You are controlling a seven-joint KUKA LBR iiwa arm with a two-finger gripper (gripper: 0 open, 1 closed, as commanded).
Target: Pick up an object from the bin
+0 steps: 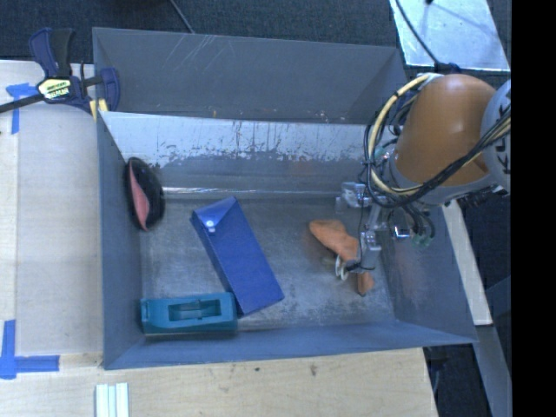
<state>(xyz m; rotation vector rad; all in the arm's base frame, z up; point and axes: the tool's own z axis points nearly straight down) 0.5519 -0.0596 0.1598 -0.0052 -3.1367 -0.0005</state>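
Camera view: we see the gripper (360, 266) low inside the grey metal bin (261, 150), by its right wall. Its tip is right at the tan-orange, soft-looking lumpy obj (328, 233), which lies on the floor toward the front-right corner. We can't tell how far the gripper is open, nor whether it has hold of anything. Well apart from it: a blue flat rectangular box (239, 254) slanted mid-floor, a teal plastic block w/ a slot (188, 312) just beside that near the front-left corner, and a black-and-pink oval thing (143, 194) against the left wall. Our judgement: for a good grip, centre over the lump's thick part, stay clear of the wall, close firmly, then lift straight up.
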